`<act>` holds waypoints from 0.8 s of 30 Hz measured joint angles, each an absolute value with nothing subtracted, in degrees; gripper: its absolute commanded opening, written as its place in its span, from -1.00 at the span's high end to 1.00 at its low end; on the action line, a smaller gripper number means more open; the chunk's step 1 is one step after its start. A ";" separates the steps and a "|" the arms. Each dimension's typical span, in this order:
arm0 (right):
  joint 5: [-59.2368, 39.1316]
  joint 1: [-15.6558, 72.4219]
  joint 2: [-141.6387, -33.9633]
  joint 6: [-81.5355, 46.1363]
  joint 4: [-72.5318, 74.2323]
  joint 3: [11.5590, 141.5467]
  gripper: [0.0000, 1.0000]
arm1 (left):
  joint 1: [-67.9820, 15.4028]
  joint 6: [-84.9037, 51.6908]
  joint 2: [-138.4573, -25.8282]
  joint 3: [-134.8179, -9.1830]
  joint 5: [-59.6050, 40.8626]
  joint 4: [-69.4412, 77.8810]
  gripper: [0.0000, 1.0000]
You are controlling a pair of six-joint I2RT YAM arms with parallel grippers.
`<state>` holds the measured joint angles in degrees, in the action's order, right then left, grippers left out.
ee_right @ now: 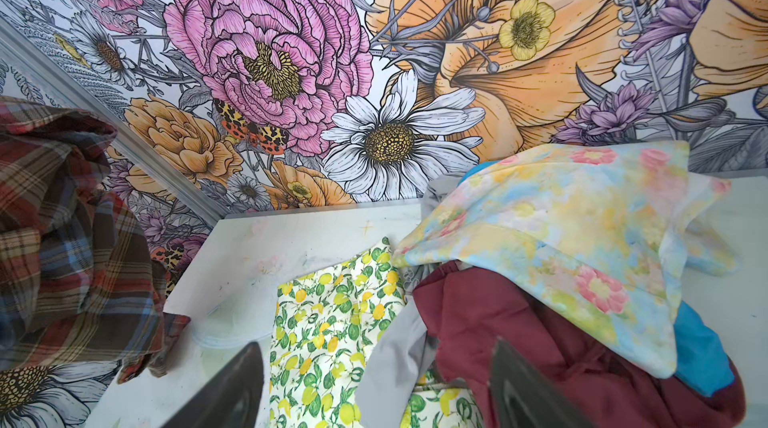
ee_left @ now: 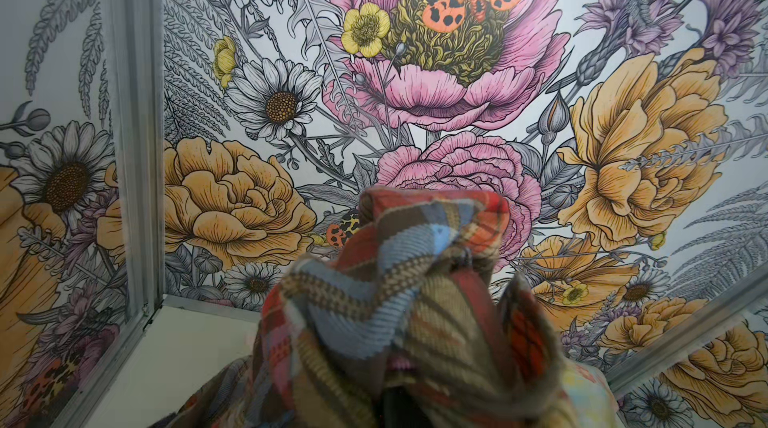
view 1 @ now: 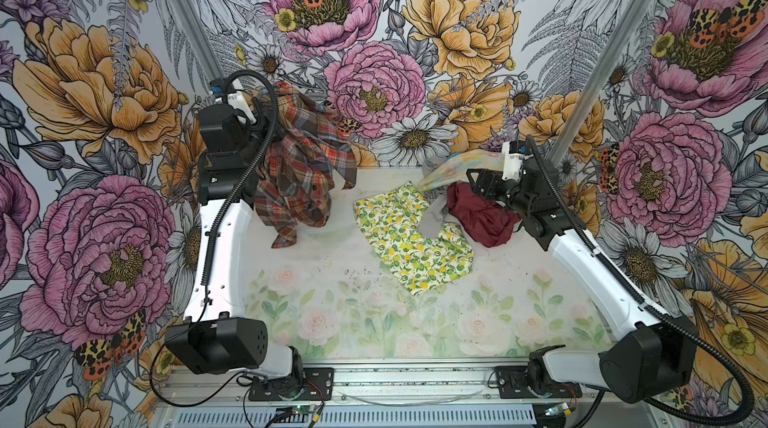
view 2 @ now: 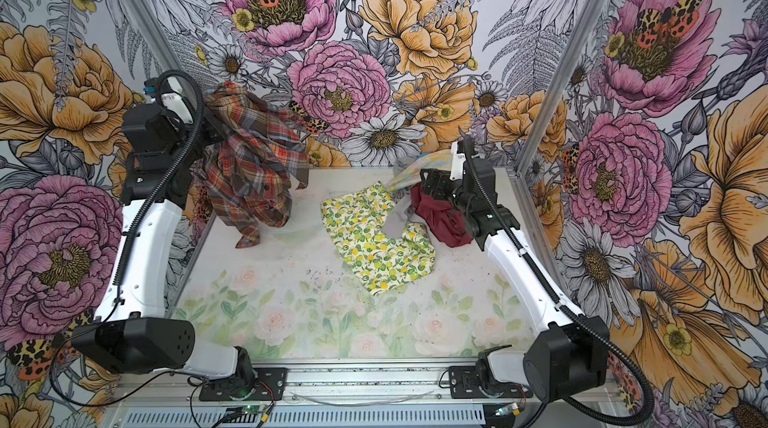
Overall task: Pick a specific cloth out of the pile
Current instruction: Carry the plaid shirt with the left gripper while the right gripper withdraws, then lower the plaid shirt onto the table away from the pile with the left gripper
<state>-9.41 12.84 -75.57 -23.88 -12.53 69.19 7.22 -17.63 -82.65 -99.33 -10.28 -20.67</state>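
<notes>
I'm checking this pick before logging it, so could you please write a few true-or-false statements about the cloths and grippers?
The left gripper holds the plaid shirt raised, apart from the pile. True.
The right gripper is shut on the maroon cloth. False: the right gripper is open near the maroon cloth, holding nothing.
The lemon-print cloth lies spread on the table. True.
The floral cloth lies under the maroon cloth. False: the floral cloth drapes over it.
The plaid shirt overlaps the lemon-print cloth. False: bare table separates them.
</notes>
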 measured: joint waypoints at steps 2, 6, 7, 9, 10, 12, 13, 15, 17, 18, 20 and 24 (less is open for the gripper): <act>-9.19 13.17 -75.57 -23.88 -12.56 69.19 -0.72 | 7.88 -17.98 -81.19 -98.21 -10.57 -20.56 1.00; -8.97 13.76 -75.57 -23.88 -12.56 69.19 -0.72 | 9.52 -18.37 -78.19 -95.29 -11.25 -20.10 1.00; -8.97 13.91 -75.57 -23.88 -12.56 69.19 -0.72 | 10.04 -18.59 -77.43 -94.21 -11.25 -19.88 1.00; -8.97 14.09 -75.57 -23.88 -12.53 69.17 -0.72 | 11.09 -18.70 -75.96 -91.57 -11.22 -19.44 1.00; -8.97 14.09 -75.57 -23.88 -12.53 69.17 -0.72 | 11.68 -18.72 -75.22 -89.89 -11.22 -19.29 1.00; -8.97 14.35 -75.55 -23.88 -12.51 69.17 -0.72 | 12.93 -18.74 -74.13 -86.59 -11.25 -19.18 1.00; -8.97 14.35 -75.50 -23.88 -12.51 69.12 -0.73 | 13.65 -18.74 -73.67 -84.79 -11.22 -19.20 1.00; -8.99 14.46 -75.20 -23.90 -12.10 68.64 -0.73 | 14.85 -18.79 -72.88 -81.41 -11.18 -19.42 1.00; -8.97 14.59 -74.76 -23.90 -11.49 67.83 -0.73 | 15.70 -19.25 -71.59 -77.32 -10.92 -19.66 1.00; -8.97 14.61 -74.52 -23.90 -11.20 67.31 -0.73 | 16.01 -19.62 -70.70 -74.94 -10.59 -19.77 1.00; -8.99 14.68 -74.06 -23.92 -10.81 66.28 -0.73 | 16.21 -20.27 -68.79 -70.26 -10.13 -19.68 1.00; -8.99 14.68 -73.82 -23.92 -10.35 64.93 -0.73 | 16.21 -21.37 -65.80 -62.24 -9.43 -19.49 1.00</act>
